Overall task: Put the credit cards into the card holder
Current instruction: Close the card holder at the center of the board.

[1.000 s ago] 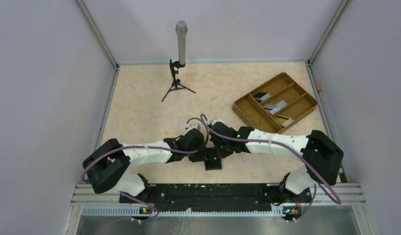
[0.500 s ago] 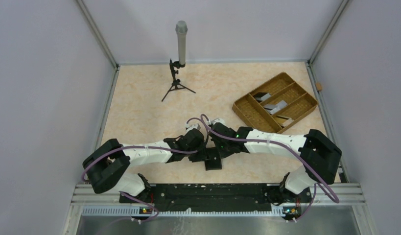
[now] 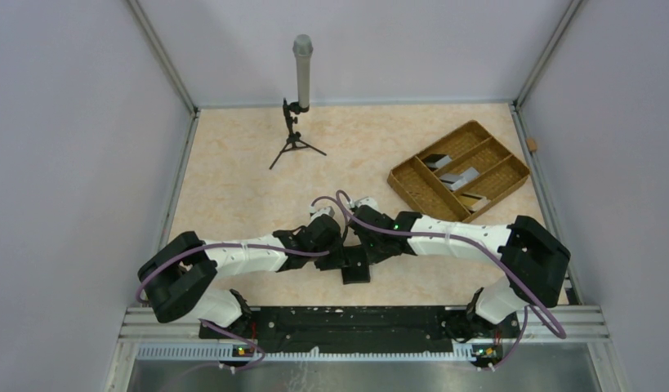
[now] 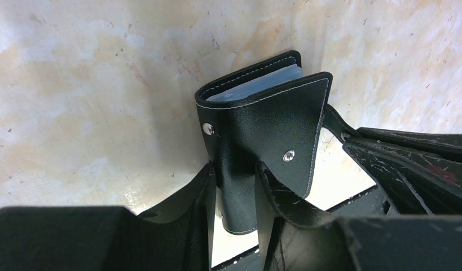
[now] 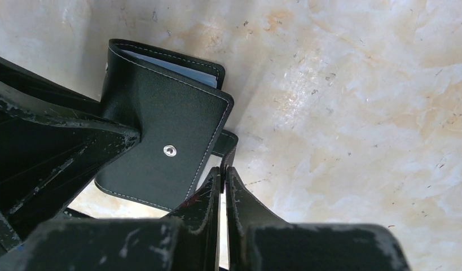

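1. Card holder (image 4: 268,124): a black bifold with white stitching, at the near middle of the marbled table (image 3: 233,188), between the two wrists.
2. Left gripper (image 4: 235,175): clamped on the lower part of the card holder, one finger (image 4: 201,203) on each side of the leather.
3. The fold is partly spread, and pale blue sleeves (image 4: 256,86) show at the top edge between the covers.
4. Clasp flap (image 4: 296,130): open, sticking out from the side. Its snap stud (image 5: 170,149) is plain in the right wrist view, and a second stud sits on the cover near the spine.
5. Right gripper (image 5: 224,172): fingers pressed together with no gap. The tips sit on the clasp flap. I cannot tell whether the flap is pinched.
6. Whether the card holder rests on the table or hangs just above it is unclear.
7. Credit cards (image 3: 460,175): in the compartments of the brown woven tray (image 3: 429,149) at far right, well apart from the card holder. One is pale grey and the others are darker.
8. Microphone on a tripod (image 3: 301,73): stands at the far edge.
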Motion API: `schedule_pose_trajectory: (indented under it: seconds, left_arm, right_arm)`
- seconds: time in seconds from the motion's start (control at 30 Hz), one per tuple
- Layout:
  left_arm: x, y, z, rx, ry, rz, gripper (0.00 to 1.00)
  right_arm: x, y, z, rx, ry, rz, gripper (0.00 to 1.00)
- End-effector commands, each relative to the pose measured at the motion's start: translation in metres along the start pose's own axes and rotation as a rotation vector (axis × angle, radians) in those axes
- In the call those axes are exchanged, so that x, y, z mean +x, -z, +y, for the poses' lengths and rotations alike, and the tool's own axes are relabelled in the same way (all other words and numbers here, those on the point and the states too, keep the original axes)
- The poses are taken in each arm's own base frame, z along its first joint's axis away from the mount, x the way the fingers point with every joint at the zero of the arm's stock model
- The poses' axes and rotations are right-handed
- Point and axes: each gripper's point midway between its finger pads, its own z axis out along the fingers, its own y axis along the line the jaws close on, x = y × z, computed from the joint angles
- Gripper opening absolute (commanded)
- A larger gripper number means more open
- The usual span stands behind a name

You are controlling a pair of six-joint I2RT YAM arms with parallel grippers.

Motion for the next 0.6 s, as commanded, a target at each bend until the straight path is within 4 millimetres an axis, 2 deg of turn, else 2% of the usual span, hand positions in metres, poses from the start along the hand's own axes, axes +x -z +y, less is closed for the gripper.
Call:
schedule_pose_trajectory:
  seconds: [0.0, 0.13, 0.37, 0.47, 0.57]
  left_arm:
    - [0.019, -0.007, 0.039, -0.137, -0.033, 0.048, 0.33]
    - [0.019, -0.007, 0.038, -0.132, -0.035, 0.050, 0.33]
    - [0.019, -0.009, 0.035, -0.120, -0.037, 0.054, 0.33]
    - [0.020, -0.010, 0.034, -0.115, -0.037, 0.058, 0.33]
    - [0.020, -0.011, 0.034, -0.115, -0.037, 0.061, 0.33]
  right_arm:
    - [-0.011, 0.010, 0.016, -0.079, -0.021, -0.059, 0.00]
    - [-0.013, 0.010, 0.041, -0.217, -0.029, -0.071, 0.00]
    - [-0.006, -0.001, 0.061, -0.307, -0.013, -0.029, 0.00]
    - [-0.004, -0.006, 0.062, -0.306, -0.014, -0.014, 0.00]
    - [0.002, -0.014, 0.054, -0.249, -0.009, 0.019, 0.00]
